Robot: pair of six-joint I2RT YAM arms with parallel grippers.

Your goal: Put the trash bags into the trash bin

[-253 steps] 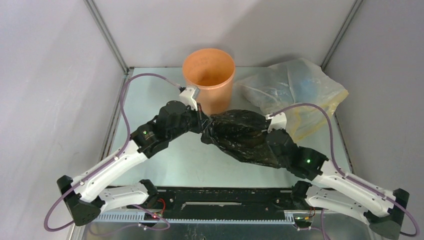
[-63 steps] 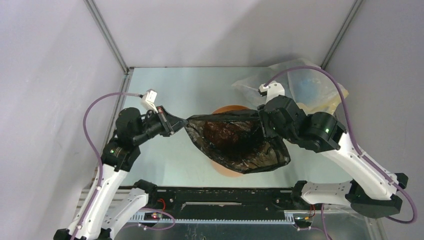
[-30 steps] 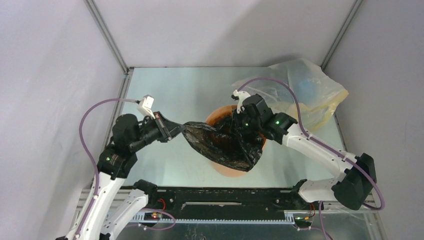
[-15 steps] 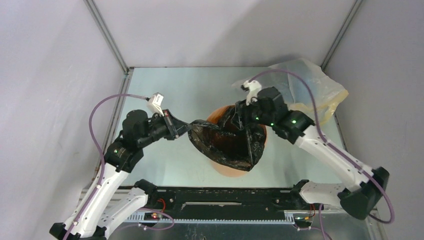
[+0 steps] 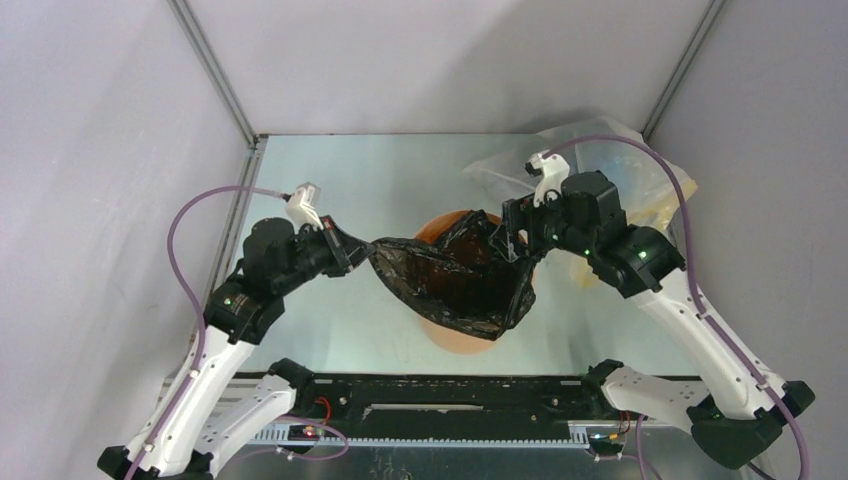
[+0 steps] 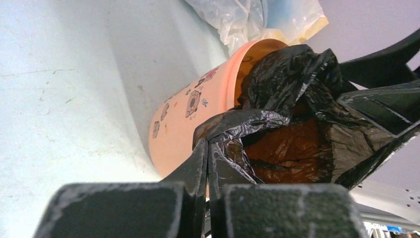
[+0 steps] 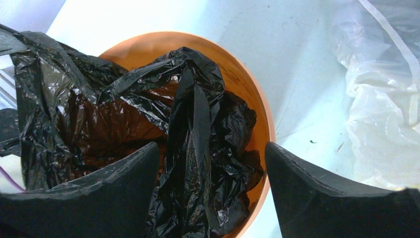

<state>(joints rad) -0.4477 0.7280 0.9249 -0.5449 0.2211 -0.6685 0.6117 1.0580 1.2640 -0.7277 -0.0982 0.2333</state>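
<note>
Left fingers (image 5: pixel 358 256) pressed together, pinching the black bag (image 5: pixel 455 285) at its left edge. Right fingers (image 5: pixel 513 235) spread wide above the orange bin (image 7: pixel 265 124) (touching the bag? cannot tell). Bag draped over the bin mouth, part sunk inside. Bin on the bench (image 5: pixel 330 180), yellowish bag (image 5: pixel 620 170) near behind it.

Crinkly glossy black plastic trash bag (image 5: pixel 455 288), smooth matt orange plastic trash bin (image 6: pixel 181 130), crumpled translucent yellowish plastic bag (image 5: pixel 640 185), dull scuffed metal table (image 5: pixel 340 185)
</note>
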